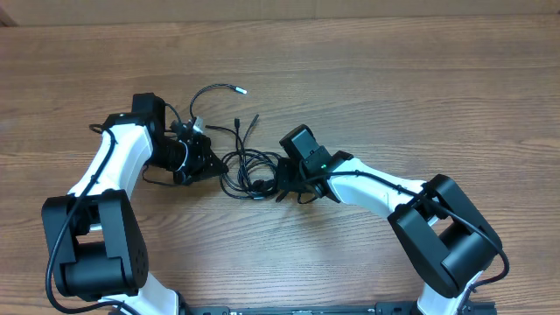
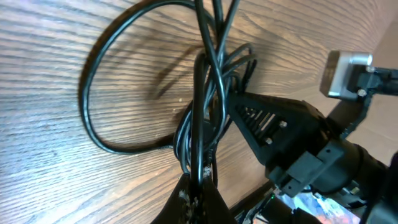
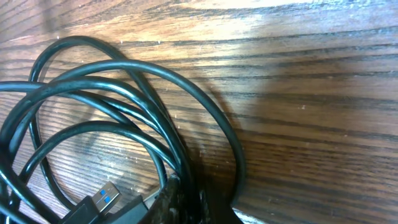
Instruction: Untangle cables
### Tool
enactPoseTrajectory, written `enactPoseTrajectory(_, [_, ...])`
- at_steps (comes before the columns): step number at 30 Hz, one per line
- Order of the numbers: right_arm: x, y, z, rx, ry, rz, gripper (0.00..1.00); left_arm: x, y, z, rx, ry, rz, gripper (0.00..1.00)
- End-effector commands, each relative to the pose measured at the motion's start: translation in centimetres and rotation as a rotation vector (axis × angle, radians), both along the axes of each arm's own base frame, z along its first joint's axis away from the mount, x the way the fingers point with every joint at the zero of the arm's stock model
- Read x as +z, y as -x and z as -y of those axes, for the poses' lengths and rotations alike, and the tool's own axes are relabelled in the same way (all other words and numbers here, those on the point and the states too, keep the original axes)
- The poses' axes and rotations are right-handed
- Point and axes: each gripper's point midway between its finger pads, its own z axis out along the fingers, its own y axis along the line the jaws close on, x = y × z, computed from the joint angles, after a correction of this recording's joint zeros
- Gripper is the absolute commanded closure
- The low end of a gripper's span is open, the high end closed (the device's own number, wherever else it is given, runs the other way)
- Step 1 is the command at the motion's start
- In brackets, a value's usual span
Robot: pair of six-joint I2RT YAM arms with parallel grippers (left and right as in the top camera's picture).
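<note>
Left gripper point(image 1: 208, 163): jaws pinched narrow. In the left wrist view the fingertips point(image 2: 208, 200) clamp on a single black strand of the cables point(image 1: 248, 166) that rises straight out of the pinch.

Right gripper point(image 1: 282, 182): jaws likewise almost together. In the right wrist view several strands converge into the dark fingertips point(image 3: 180, 198) at the bottom of the frame, so it grips the bundle. A USB plug point(image 3: 107, 195) with a silver shell and blue insert lies just beside those fingers.

Cables: tangled coil on the table point(image 1: 420, 79), between the two grippers and touching both. The long axis of the coil runs roughly left to right, from one gripper to the other. Loose ends leave the coil toward the far side. One silver-tipped end point(image 1: 241, 89) arcs up and over to the right. Two shorter ends lie near each other, pointing away from the arm bases.

Room: bare wood lies beyond the coil on the far side and out to the right. The grippers sit close together, hemming the coil in on both sides. The arm bases stand at the near edge.
</note>
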Motion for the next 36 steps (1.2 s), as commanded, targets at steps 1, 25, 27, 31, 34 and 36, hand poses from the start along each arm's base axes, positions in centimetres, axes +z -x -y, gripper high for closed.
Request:
enactPoseTrajectory(1, [-0.9, -0.9, 0.9, 0.011, 0.068, 0.044, 0.92, 2.7, -0.9, 1.0, -0.035, 0.102, 0.106, 0.96])
enactPoseTrajectory(25, [-0.9, -3.0, 3.5, 0.125, 0.277, 0.216, 0.91, 4.5, -3.5, 0.7, 0.059, 0.214, 0.171, 0.96])
enactPoseTrajectory(27, [-0.7, -3.7, 4.5, 0.093, 0.332, 0.250, 0.91, 3.6, -3.1, 0.2, 0.063, 0.155, 0.139, 0.96])
enactPoseTrajectory(31, [-0.1, -5.0, 5.9, 0.038, 0.413, 0.316, 0.91, 2.0, -2.3, -1.0, 0.058, 0.043, 0.102, 0.96])
enactPoseTrajectory(34, [0.2, -5.6, 6.7, 0.010, 0.456, 0.346, 0.91, -0.5, -2.0, -4.0, 0.068, -0.184, 0.070, 0.96])
enactPoseTrajectory(36, [0.4, -5.8, 7.0, -0.002, 0.475, 0.358, 0.91, -1.9, -1.5, -6.9, 0.114, -0.367, 0.015, 0.95])
